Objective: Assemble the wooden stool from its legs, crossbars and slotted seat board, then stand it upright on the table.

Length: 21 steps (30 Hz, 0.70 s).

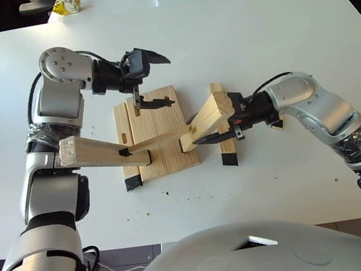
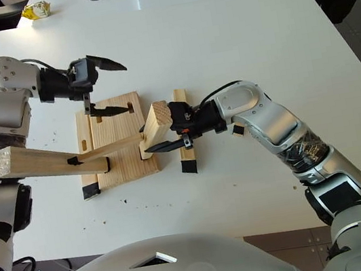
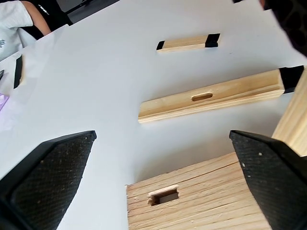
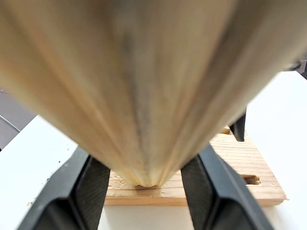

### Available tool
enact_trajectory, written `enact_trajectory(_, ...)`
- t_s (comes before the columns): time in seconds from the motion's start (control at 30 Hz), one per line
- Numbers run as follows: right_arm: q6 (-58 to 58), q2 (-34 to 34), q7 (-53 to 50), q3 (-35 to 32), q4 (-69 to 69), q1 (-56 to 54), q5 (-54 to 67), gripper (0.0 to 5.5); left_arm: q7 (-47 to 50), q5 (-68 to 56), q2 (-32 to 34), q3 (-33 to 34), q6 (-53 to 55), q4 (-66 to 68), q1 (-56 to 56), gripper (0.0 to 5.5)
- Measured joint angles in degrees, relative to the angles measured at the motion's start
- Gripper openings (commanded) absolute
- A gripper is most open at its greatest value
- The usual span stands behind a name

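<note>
Wood leg [image 2: 157,117] clamped in my right gripper [image 2: 163,132] — I'd hold it square over a slot [image 3: 163,195] in the board [image 1: 165,127] — left gripper [image 1: 168,81] hangs spread apart.

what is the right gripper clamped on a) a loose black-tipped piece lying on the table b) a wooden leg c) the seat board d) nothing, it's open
b: the right gripper has a finger on either side of a wooden leg, at the edge of the seat board.
</note>
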Motion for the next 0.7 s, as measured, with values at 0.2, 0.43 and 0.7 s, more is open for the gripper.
enact_trajectory(0.2,0.0,0.0,0.0,0.0,0.1,0.0,0.0,2.04,-3.3,-2.9,2.5,-0.3,6.0,-5.9,1.9,5.17)
enact_trajectory(0.43,0.0,0.1,0.1,0.0,0.3,0.0,0.0,2.04,-6.6,-4.6,4.6,-2.1,8.8,-10.4,2.9,5.17)
enact_trajectory(0.7,0.0,0.2,0.8,0.1,0.1,0.1,0.0,2.04,-7.4,-7.4,7.7,-2.6,12.0,-17.1,6.2,5.17)
